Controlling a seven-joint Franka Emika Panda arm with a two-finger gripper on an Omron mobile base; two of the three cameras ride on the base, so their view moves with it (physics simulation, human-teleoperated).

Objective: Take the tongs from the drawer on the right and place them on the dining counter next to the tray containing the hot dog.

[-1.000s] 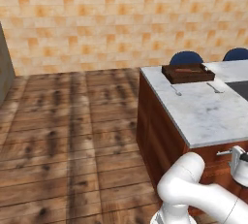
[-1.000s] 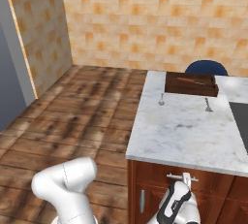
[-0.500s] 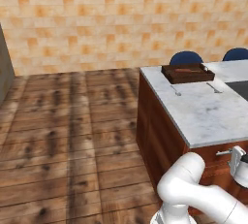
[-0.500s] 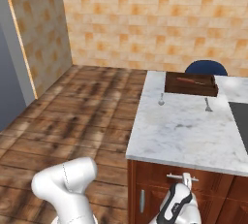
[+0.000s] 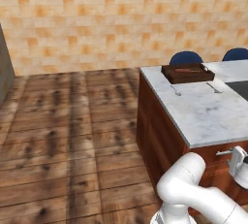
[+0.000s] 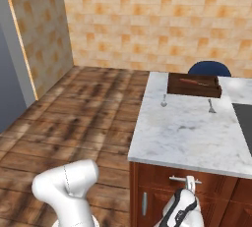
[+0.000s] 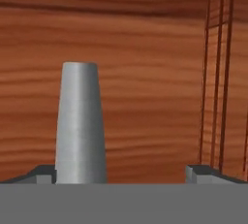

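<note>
While end effector sits low at drawer front, fingers spread wide, silver handle standing between them, nothing clamped; whether a finger touches handle, hard to tell. Drawer closed, so tongs hidden. Tray at far end of desk, hot dog lying inside. Two small silver utensils on desk just in front of tray. Blue stool behind desk
</note>
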